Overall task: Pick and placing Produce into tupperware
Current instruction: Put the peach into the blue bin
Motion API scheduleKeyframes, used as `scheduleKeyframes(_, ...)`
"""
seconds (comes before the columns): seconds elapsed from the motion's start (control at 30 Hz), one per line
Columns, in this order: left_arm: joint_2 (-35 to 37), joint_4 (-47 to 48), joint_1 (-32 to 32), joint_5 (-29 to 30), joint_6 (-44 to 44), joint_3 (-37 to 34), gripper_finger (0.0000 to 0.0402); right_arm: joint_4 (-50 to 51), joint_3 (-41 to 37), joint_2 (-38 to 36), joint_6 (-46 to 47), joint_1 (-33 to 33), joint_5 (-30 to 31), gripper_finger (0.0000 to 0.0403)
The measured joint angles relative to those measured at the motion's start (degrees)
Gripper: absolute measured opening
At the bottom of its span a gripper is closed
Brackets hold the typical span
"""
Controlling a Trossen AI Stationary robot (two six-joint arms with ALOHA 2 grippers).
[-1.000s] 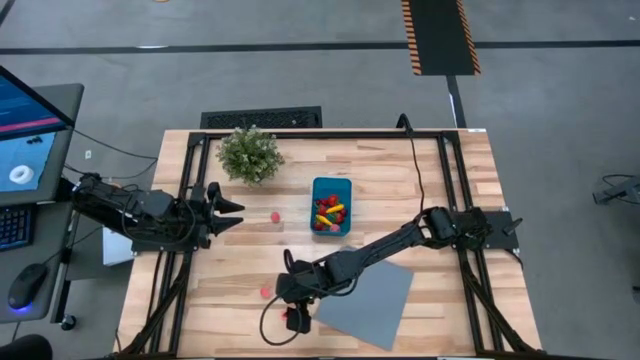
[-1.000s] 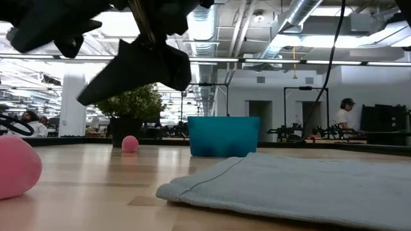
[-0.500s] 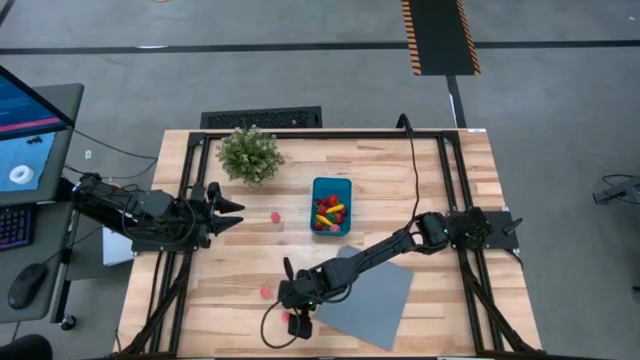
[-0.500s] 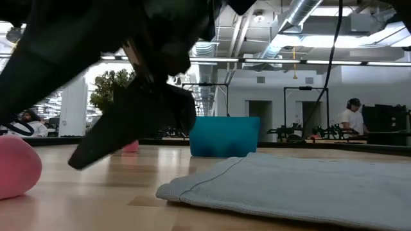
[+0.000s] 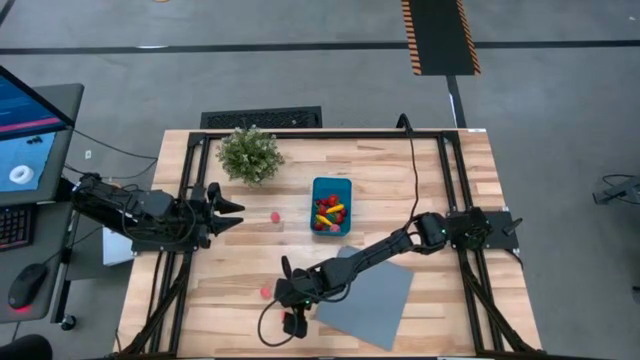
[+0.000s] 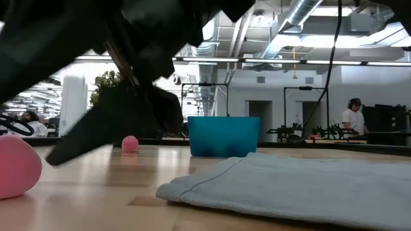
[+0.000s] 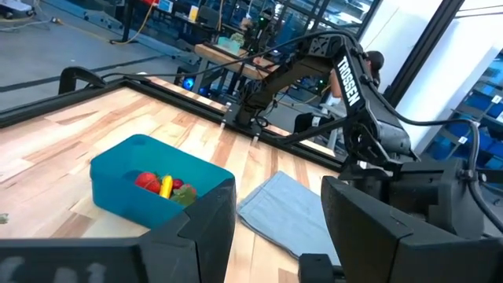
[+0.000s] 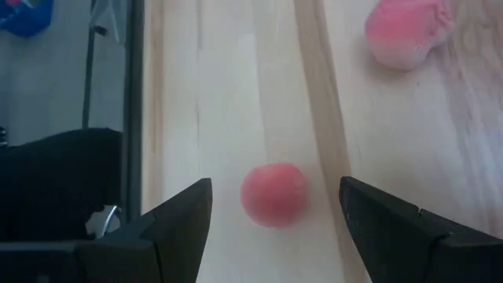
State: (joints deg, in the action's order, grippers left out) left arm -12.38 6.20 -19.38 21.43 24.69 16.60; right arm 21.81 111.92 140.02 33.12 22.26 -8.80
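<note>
Right wrist view: spread fingers (image 8: 275,228) flank a pink ball (image 8: 273,194), perhaps untouched.

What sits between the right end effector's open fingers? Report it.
A red-pink round produce piece lies on bare table wood between the right end effector fingers, untouched; the right wrist view shows it.

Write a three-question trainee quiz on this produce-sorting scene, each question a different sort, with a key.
1. True or false: the right gripper has already closed on the pink ball.
2. Multiple choice: the tupperware holds A) nothing B) several produce pieces C) the potted plant.
3. Fill in: the grey cloth lies on the ______.

Key: 1 false, its jaws stand open around it; 2 B; 3 table.
</note>
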Motion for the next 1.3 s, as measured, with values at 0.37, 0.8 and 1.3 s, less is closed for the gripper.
scheduleKeyframes(0.37, 0.0, 0.7, 0.0, -0.1, 0.1, 0.0, 0.0178, -3.7, 0.0, 1.9, 0.3, 0.2, -0.3, 0.0302)
scheduleKeyframes(0.8, 0.0, 0.5, 0.0, -0.1, 0.2, 0.0, 0.0178, -3.2, 1.3, 3.4, 0.9, 0.6, -2.7, 0.0301)
scheduleKeyframes(1.3, 0.0, 0.4, 0.0, -0.1, 0.2, 0.0, 0.0178, 0.0, 1.3, 3.4, -1.2, 1.2, 0.3, 0.0128)
